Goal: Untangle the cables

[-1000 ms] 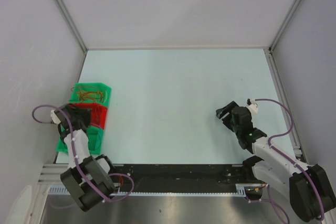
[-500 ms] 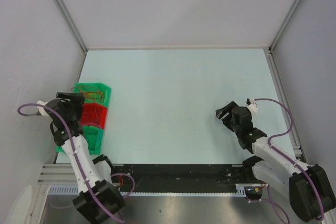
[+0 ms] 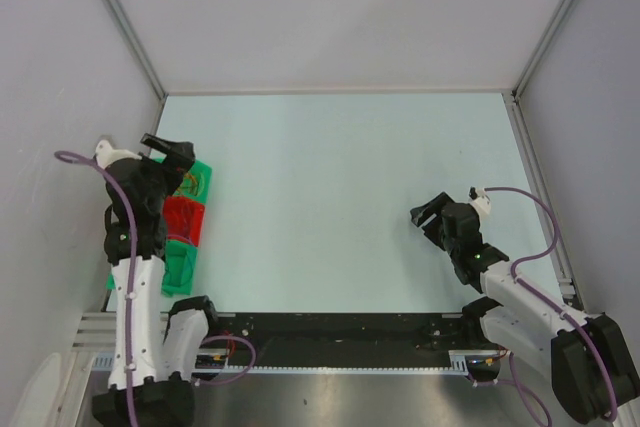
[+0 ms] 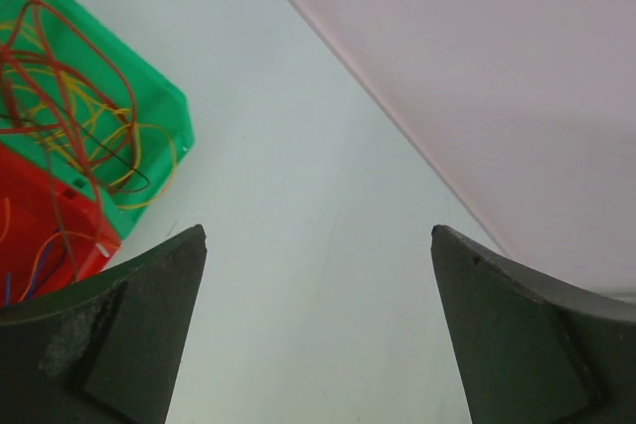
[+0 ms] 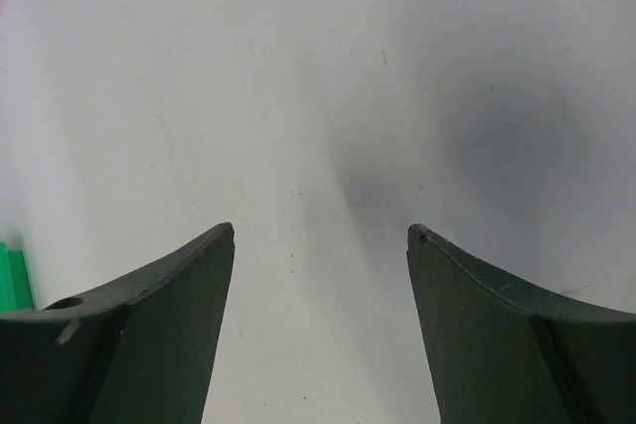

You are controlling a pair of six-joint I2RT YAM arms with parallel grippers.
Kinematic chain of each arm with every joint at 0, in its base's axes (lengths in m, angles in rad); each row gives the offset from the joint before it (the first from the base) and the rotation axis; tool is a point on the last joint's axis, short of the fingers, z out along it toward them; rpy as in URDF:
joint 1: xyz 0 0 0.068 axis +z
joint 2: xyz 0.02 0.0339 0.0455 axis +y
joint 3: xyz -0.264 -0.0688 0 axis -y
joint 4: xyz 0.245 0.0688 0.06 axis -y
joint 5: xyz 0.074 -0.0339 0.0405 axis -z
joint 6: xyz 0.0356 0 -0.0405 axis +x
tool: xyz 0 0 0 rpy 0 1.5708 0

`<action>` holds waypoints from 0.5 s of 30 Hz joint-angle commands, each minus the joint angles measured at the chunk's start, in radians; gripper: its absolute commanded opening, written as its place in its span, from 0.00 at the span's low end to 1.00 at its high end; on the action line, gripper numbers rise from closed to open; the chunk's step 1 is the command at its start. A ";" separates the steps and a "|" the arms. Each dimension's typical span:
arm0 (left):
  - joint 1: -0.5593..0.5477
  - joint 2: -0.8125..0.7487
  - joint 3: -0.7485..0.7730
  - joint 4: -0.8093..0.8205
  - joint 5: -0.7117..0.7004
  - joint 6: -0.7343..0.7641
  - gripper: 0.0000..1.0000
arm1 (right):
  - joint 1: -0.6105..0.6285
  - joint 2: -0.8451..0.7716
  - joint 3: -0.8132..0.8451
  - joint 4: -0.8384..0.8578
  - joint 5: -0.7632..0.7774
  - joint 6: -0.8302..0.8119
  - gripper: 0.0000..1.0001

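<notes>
The cables are a tangle of thin red and orange-yellow wires lying in a green tray; from above they show faintly. A few more orange and blue wires lie in the red tray beside it. My left gripper is open and empty, raised above the far end of the green tray; its view looks at bare table past the tray's corner. My right gripper is open and empty low over the table at the right, also in its own view.
Three trays sit in a row at the table's left edge: green, red, green. The left enclosure wall is close to the left arm. A pale wall fills the top right of the left wrist view.
My left arm has risen and swung its gripper from over the red tray toward the far end of the green tray. The right arm has not moved.
</notes>
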 commanded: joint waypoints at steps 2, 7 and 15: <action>-0.181 0.047 0.064 0.065 -0.101 0.103 1.00 | -0.004 -0.027 0.016 0.044 0.000 -0.014 0.75; -0.399 0.114 0.087 0.095 -0.161 0.159 1.00 | -0.004 -0.024 0.014 0.054 -0.006 -0.020 0.74; -0.692 0.283 0.133 0.112 -0.236 0.246 0.99 | -0.006 -0.027 0.014 0.049 -0.003 -0.014 0.73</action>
